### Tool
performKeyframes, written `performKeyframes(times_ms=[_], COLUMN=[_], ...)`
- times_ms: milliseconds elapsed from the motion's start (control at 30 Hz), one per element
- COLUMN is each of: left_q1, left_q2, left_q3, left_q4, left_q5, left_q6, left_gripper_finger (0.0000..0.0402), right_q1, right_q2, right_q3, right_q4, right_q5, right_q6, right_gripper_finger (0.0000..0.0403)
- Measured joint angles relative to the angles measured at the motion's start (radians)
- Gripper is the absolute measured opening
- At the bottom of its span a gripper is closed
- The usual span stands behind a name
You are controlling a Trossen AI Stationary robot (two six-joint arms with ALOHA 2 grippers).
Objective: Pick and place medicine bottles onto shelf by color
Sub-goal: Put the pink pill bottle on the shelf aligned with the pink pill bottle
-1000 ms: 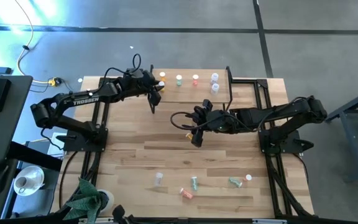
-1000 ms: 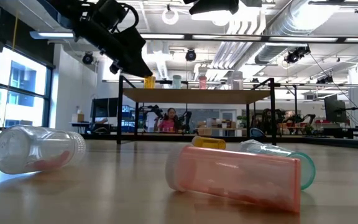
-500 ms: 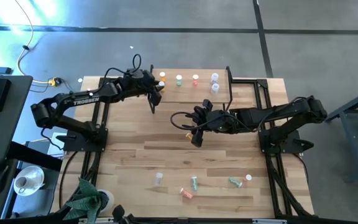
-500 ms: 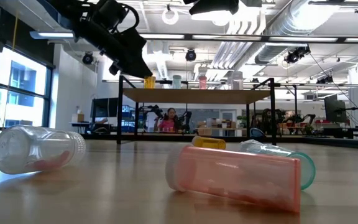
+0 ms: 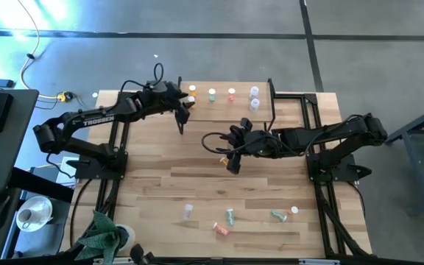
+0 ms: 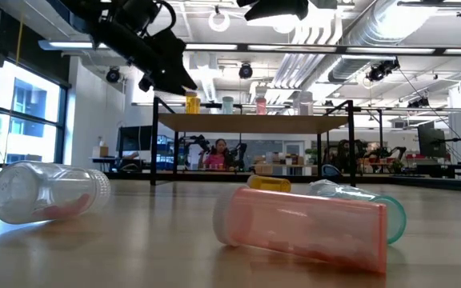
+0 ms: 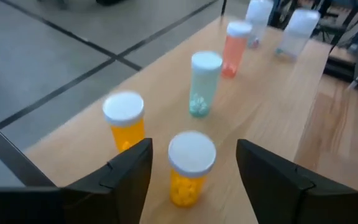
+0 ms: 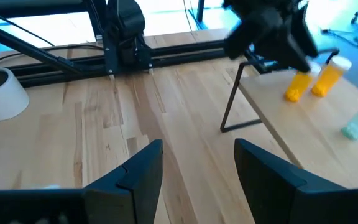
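Left gripper (image 7: 191, 171), which we see open around an upright orange bottle (image 7: 189, 167) on the shelf (image 7: 272, 112), seemingly not touching it; right gripper (image 8: 194, 168) open mid-frame.

A grey concrete floor (image 5: 219, 44) with dark seams surrounds the table. Beyond it, seen level — an open workshop with white ceiling ducts (image 6: 334, 32), hanging lamps and tall bright windows (image 6: 22, 112) at one side — cluttered benches (image 6: 286, 164) stand along the far wall
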Motion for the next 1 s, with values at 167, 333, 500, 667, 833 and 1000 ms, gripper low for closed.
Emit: performKeyframes(times_ms=[167,333,500,667,833,1000], left_q1=[-0.001,-0.019,-0.06,-0.107,-0.162,-0.213], left_q2=[-0.074,-0.153,-0.202,-0.206,-0.196,-0.196], left_q3=[0.0,0.001,0.001,0.001,0.001,0.001], left_q4=[-0.009,-0.081,-0.197,-0.291,-0.33,-0.319], left_q5=[0.0,0.029,0.037,0.036,0.034,0.034], left_q6=[-0.001,-0.004,-0.001,0.011,0.018,0.018], left_gripper_finger=[0.0224,0.0223,0.0223,0.0218,0.0216,0.0216], right_q1=[0.003,0.008,0.055,0.133,0.223,0.336], right_q2=[-0.007,-0.009,-0.009,-0.009,-0.009,-0.008], right_q3=[0.0,0.0,0.0,-0.03,-0.12,-0.169], right_q4=[-0.076,-0.199,-0.346,-0.442,-0.468,-0.503], right_q5=[-0.007,-0.053,-0.049,-0.042,-0.041,0.043], right_q6=[0.064,0.156,0.262,0.398,0.567,0.762], right_gripper_finger=[0.0188,0.0188,0.0188,0.0188,0.0188,0.0188])
